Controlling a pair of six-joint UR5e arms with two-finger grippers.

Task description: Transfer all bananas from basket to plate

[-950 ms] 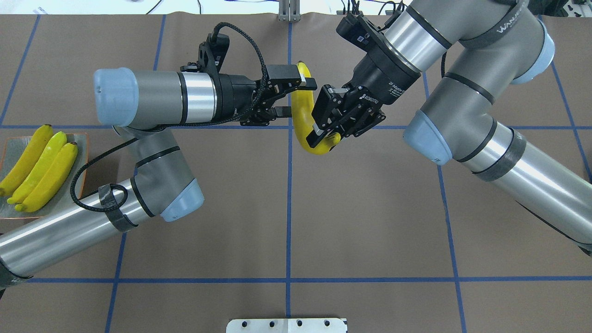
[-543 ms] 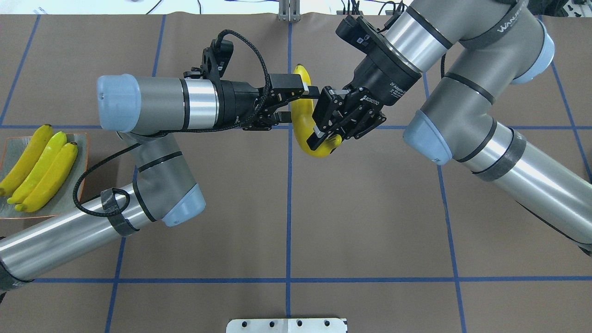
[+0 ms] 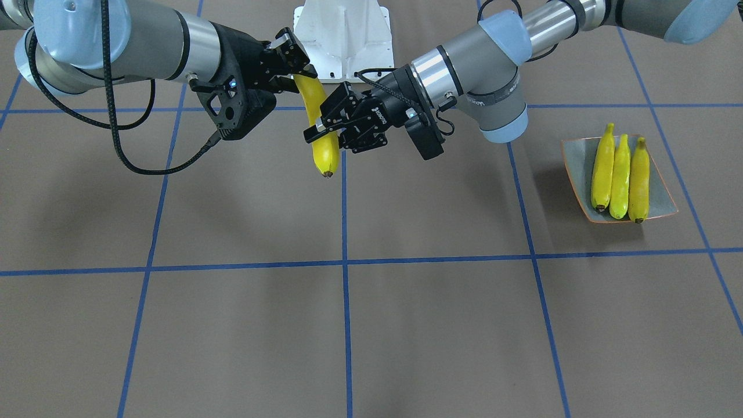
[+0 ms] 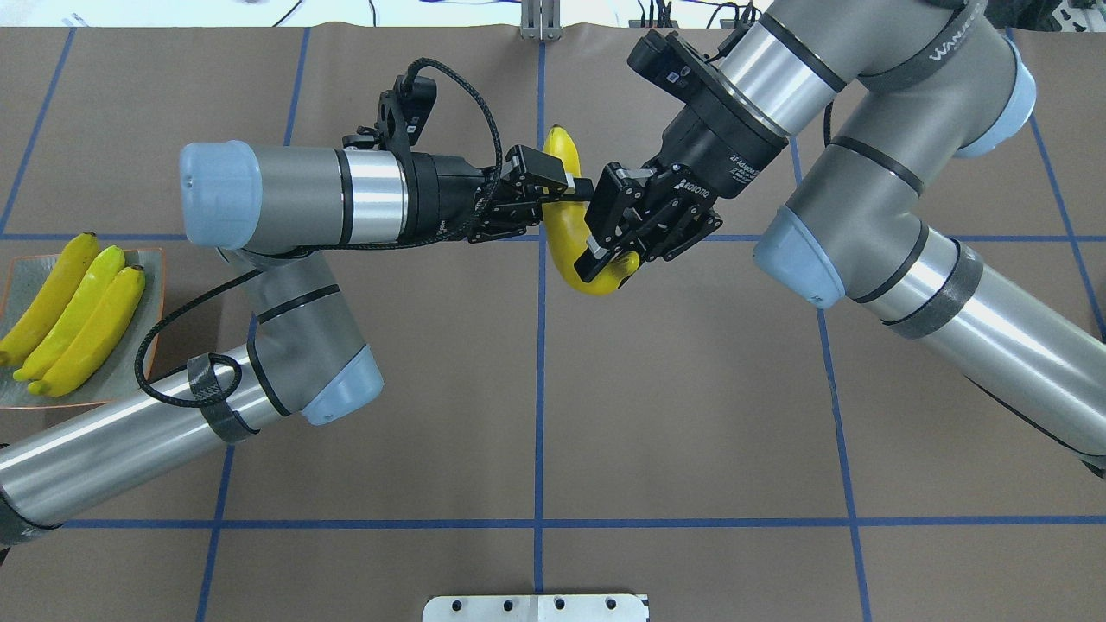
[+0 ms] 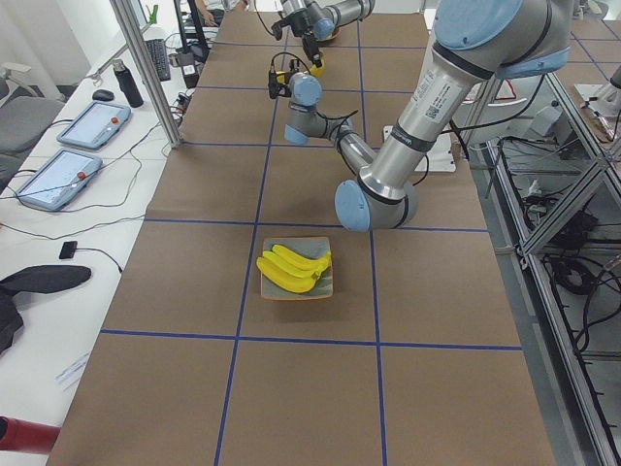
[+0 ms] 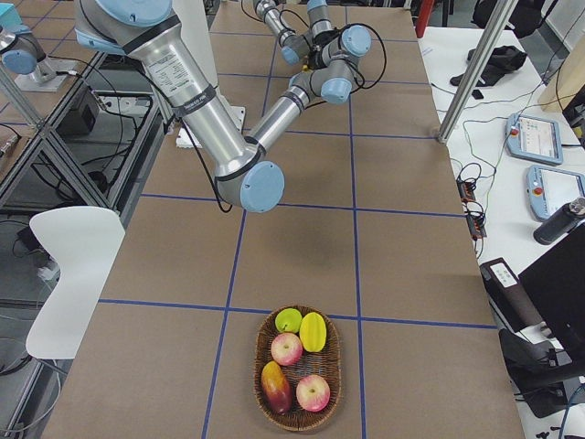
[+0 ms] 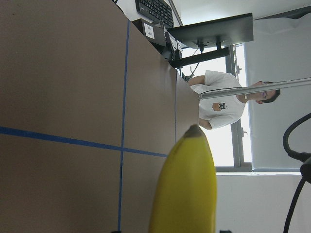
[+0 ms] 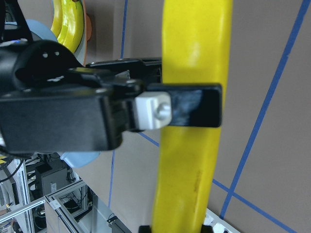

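One yellow banana (image 4: 563, 220) hangs in mid-air over the table's centre line, held at one end. My right gripper (image 4: 610, 259) is shut on its near end. My left gripper (image 4: 553, 200) is still closing around its middle. The banana (image 3: 325, 145) hangs with its dark tip down, between the left gripper (image 3: 323, 129) and the right gripper (image 3: 295, 68). Three bananas (image 4: 73, 311) lie side by side on the grey-green plate (image 4: 154, 285) at the far left. The basket (image 6: 336, 361) holds no bananas.
The basket stands on the robot's right end of the table with apples (image 6: 287, 348) and other fruit in it. Brown paper with blue tape lines covers the table. A person (image 7: 221, 107) shows in the left wrist view beyond the table's edge.
My left gripper moved in on the banana and its fingers began closing from wide open around it. The right gripper kept its hold, and the banana shifted only slightly.
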